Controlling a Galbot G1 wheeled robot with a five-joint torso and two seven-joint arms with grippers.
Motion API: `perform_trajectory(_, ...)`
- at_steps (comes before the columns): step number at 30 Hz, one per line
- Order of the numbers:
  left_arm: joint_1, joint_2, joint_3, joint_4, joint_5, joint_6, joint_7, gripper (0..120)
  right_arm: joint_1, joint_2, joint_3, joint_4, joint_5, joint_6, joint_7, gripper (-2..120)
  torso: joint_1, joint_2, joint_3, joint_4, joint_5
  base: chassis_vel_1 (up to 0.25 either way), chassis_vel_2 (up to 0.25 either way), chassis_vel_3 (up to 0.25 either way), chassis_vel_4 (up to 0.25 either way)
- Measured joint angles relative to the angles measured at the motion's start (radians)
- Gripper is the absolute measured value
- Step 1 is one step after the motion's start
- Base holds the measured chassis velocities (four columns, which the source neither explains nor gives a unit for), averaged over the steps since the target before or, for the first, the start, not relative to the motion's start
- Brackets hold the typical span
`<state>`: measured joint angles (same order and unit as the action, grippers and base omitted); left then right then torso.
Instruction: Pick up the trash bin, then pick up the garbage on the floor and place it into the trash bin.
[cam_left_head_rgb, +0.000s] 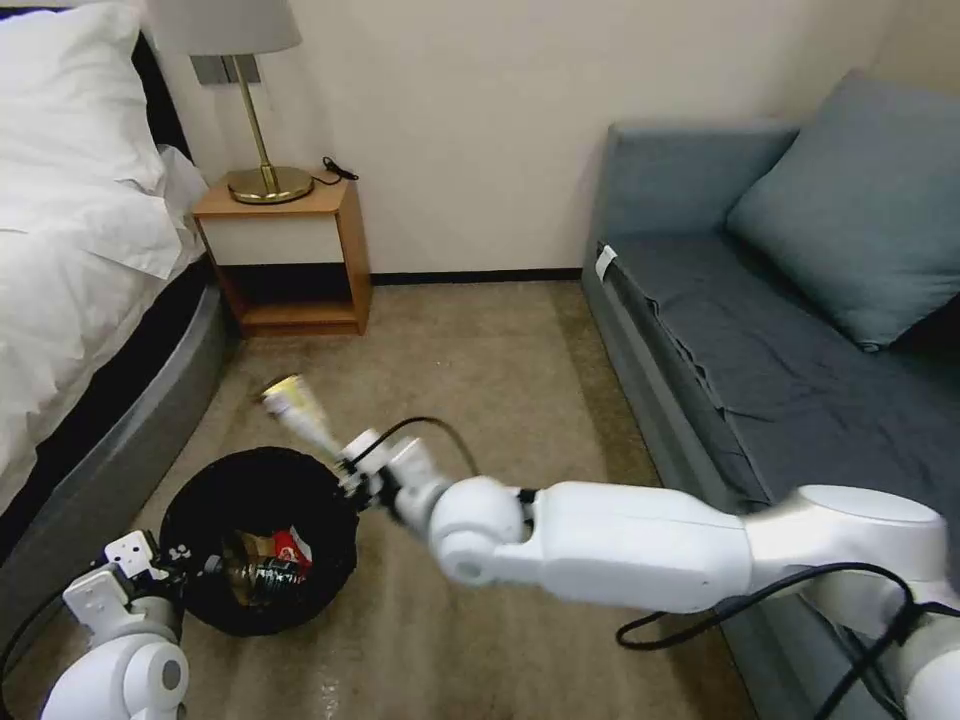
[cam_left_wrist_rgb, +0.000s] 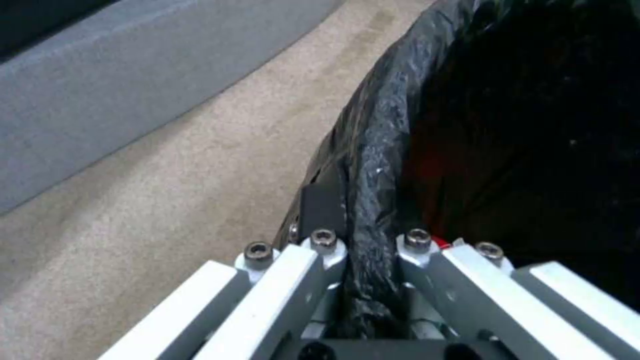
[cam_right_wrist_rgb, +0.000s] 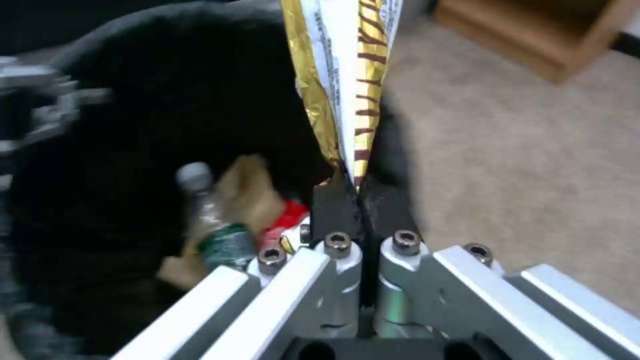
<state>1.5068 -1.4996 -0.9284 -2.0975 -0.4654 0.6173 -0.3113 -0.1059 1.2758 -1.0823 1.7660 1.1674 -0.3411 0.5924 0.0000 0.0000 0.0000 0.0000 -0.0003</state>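
Observation:
The trash bin (cam_left_head_rgb: 200, 520) with its black bag is at the lower left of the head view, and my left gripper (cam_left_head_rgb: 185, 560) is shut on its left rim (cam_left_wrist_rgb: 373, 165). Inside lie a clear bottle (cam_right_wrist_rgb: 213, 220), a tan paper bag (cam_right_wrist_rgb: 250, 185) and a red wrapper (cam_right_wrist_rgb: 287, 220). My right gripper (cam_left_head_rgb: 345, 468) hovers at the bin's far right rim, shut on a long brown-yellow wrapper (cam_left_head_rgb: 295, 410) that sticks up and away from the fingers (cam_right_wrist_rgb: 347, 95).
A bed (cam_left_head_rgb: 70, 260) with a grey base runs along the left. A wooden nightstand (cam_left_head_rgb: 290, 250) with a brass lamp (cam_left_head_rgb: 255, 120) stands at the back. A blue-grey sofa (cam_left_head_rgb: 760, 330) fills the right. Tan carpet (cam_left_head_rgb: 480, 360) lies between them.

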Motion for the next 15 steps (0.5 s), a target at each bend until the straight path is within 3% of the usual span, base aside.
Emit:
perform_trajectory(2,0.0,-0.001,0.001,-0.003,0.001,0.002,-0.001,3,-0.007,0.058,-0.042,-0.066,-0.014,0.014,0.009,0,0.0,0.0,0.0,0.0001,-0.0001,0.0,0.0,0.0,0.0)
perform_trajectory(7,0.006,-0.002,0.001,-0.009,0.002,0.003,-0.001,3,-0.014,0.121,-0.087,-0.193,-0.045,0.032,0.005,0,0.0,0.0,0.0,0.0,0.0,0.0,0.0,0.0,0.0)
perform_trajectory(14,0.008,-0.003,0.0,-0.01,0.002,0.002,-0.002,3,-0.022,0.147,-0.115,-0.219,-0.057,0.042,-0.001,1,0.0,0.0,0.0,-0.0001,0.0001,0.0,0.0,0.0,0.0)
perform_trajectory(15,0.008,-0.004,0.001,-0.01,0.002,0.002,-0.002,3,-0.024,0.149,-0.116,-0.209,-0.055,0.041,0.0,7,0.0,0.0,0.0,0.0,0.0001,0.0,0.0,0.0,0.0)
